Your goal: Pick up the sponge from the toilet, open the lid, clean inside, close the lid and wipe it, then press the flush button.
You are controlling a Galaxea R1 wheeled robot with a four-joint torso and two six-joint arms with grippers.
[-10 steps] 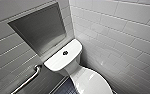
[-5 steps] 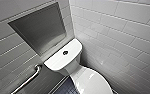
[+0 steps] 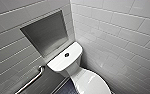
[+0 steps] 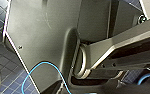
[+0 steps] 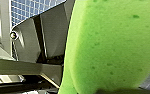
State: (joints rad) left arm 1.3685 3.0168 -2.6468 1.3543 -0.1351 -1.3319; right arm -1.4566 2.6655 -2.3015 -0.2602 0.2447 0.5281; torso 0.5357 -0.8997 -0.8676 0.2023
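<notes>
The sponge [image 5: 111, 45] sat clamped in the right end effector [image 5: 113, 90], its pitted green face turned toward the wrist; its long axis could not be told. Beyond the end effector lay blue-tiled floor [image 5: 31, 10]. The toilet [image 3: 66, 63] stood in the tiled corner, lid [image 3: 91, 83] down, flush button [image 3: 66, 54] on its tank top, a grab bar [image 3: 32, 81] beside it and a wall niche [image 3: 47, 33] above.
</notes>
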